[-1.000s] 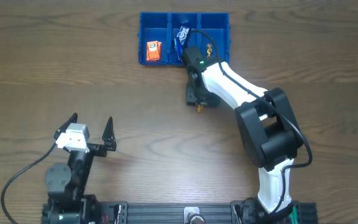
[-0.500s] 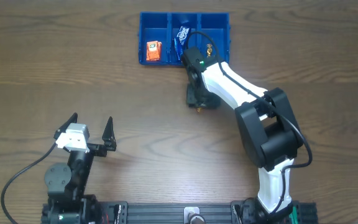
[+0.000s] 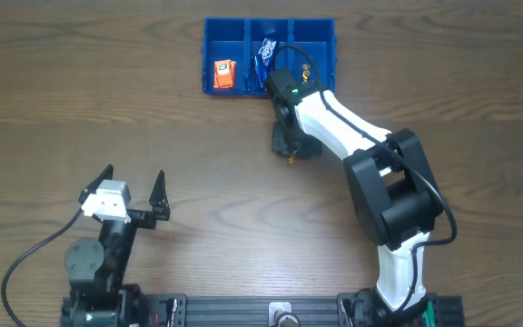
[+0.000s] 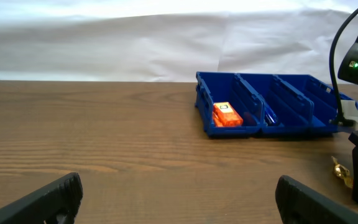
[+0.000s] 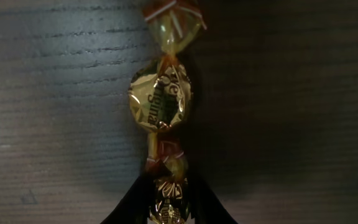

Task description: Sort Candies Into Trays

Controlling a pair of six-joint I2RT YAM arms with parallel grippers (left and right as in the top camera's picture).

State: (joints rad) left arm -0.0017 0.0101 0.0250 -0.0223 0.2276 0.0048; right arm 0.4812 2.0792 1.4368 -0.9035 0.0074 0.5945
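The gold foil-wrapped candy [image 5: 160, 99], round with twisted ends, lies on the brown wood-grain desk [image 3: 80, 109] straight out from the tips of the right claw [image 5: 169, 200]. Its near twist runs in between them. That claw sits low over the desk with its fingers drawn nearly together, pinching a bit of gold foil at the very tips.

Over the last second the right claw's fingers have closed. The right arm holds the same low pose and the candy has not left the desk. The left claw [image 3: 134, 179] stays spread wide and idle, well apart from the right claw. I judge that the grasp is settling and the carry has not begun, so this candy is not yet sorted.

Near the right claw, just beyond it, sits the blue plastic three-compartment tray [image 3: 209, 54]. An orange-wrapped candy [image 3: 224, 74] lies in the end compartment farthest from the claw, and a blue-wrapped candy [image 3: 263, 53] lies in the middle one.

The right arm covers part of the compartment nearest the claw, so I cannot tell what it holds. I also cannot tell whether the foil in the tips is this candy's own tail or a second piece. From above, the claw's body hides all of the candy but a gold speck.
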